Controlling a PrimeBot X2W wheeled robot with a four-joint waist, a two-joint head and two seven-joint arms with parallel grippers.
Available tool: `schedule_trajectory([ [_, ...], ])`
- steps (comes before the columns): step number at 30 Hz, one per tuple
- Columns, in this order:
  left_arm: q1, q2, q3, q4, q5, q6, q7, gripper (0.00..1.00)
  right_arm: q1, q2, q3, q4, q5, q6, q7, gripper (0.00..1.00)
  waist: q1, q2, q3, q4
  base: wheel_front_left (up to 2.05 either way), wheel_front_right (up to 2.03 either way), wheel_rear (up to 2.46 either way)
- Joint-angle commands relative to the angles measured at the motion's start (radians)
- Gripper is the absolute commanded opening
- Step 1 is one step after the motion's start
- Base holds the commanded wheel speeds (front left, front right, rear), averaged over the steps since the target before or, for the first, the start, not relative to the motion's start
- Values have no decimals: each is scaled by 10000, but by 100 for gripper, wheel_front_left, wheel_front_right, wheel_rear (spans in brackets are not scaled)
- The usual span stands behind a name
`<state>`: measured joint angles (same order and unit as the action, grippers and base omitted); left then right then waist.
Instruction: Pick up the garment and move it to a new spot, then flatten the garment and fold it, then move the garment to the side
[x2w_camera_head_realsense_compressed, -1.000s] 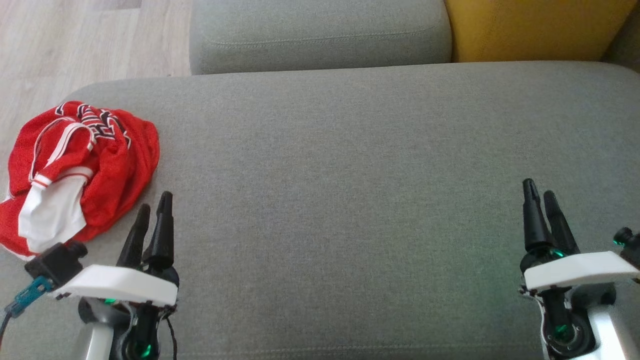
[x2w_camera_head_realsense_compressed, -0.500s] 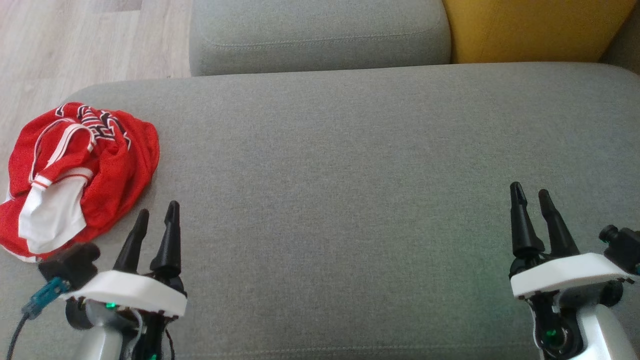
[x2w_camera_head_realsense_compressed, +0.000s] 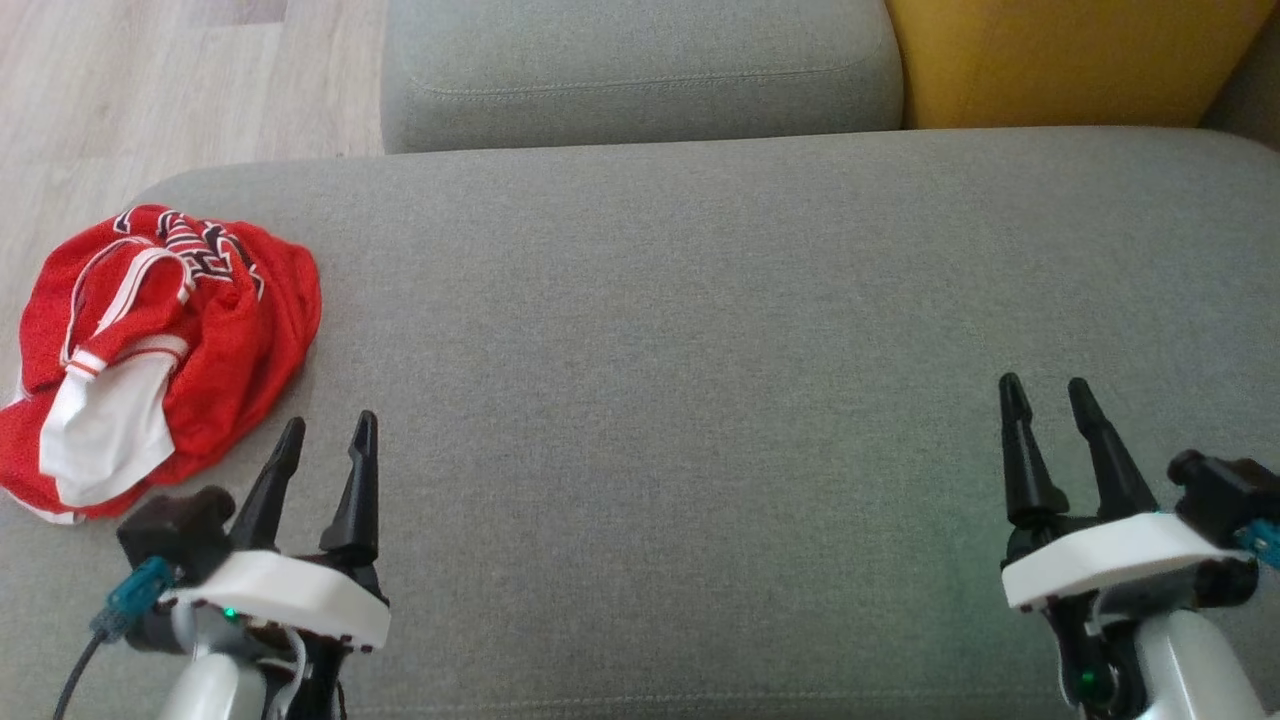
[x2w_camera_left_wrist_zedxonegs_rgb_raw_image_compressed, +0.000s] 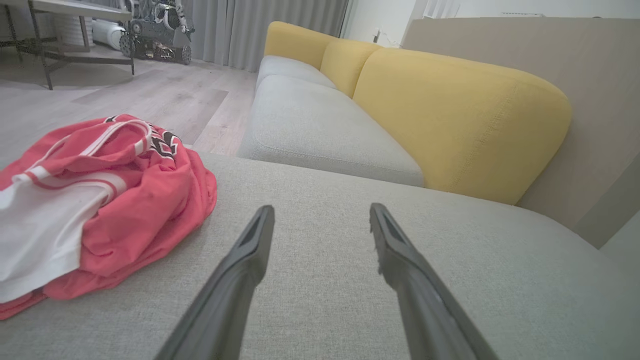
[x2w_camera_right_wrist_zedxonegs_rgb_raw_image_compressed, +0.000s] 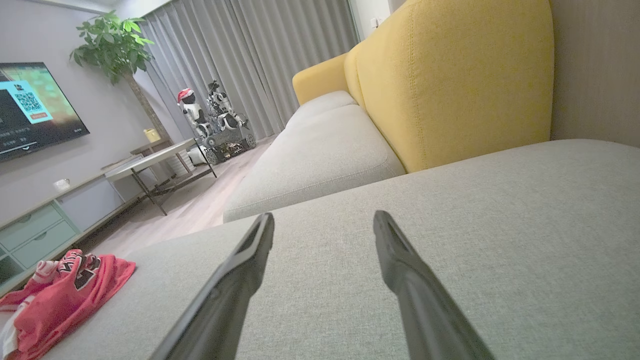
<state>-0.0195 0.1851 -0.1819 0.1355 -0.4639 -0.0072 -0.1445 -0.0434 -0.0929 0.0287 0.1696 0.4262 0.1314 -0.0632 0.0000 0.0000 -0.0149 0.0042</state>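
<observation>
Both my pincers have drawn back toward me over the last second, and each has turned so that its 2 fingers now show a plain gap. The garment (x2w_camera_head_realsense_compressed: 160, 340) has not stirred.

It lies crumpled at the far left corner of the sofa seat (x2w_camera_head_realsense_compressed: 700, 350), red with white trim, close to the edge above the floor (x2w_camera_head_realsense_compressed: 150, 90). My left pincer (x2w_camera_head_realsense_compressed: 330, 422) hovers just beside it, released and holding nothing. My right pincer (x2w_camera_head_realsense_compressed: 1044, 383) is well apart at the far right, also released and empty.

My worry is that edge: a reach that shoves rather than pinches could push the heap off onto the floor. Catching only 1 loose layer would lift it as a tangle, and going too deep could nip the seat cloth too.

Black-and-white lettering shows on the garment's upper folds, too creased to read. In the right wrist view a screen (x2w_camera_right_wrist_zedxonegs_rgb_raw_image_compressed: 30, 105) shows a square code, its text too small to read.
</observation>
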Motion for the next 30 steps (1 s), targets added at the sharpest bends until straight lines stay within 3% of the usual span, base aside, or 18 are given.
schedule_trajectory([
  [1,-269,270,209,-367,335,66,-184,100,-177,-52,220,-349,-352,-5,-141,100,0,0,-3,1,0,0,0],
  [14,-205,365,49,-120,1554,220,-593,100,-120,76,361,-302,-1957,-6,-386,100,0,0,-30,37,0,0,0],
  [30,-205,352,-6,281,2772,375,-1032,100,-43,355,111,-200,-3096,-7,-389,100,0,0,-75,78,0,0,0],
])
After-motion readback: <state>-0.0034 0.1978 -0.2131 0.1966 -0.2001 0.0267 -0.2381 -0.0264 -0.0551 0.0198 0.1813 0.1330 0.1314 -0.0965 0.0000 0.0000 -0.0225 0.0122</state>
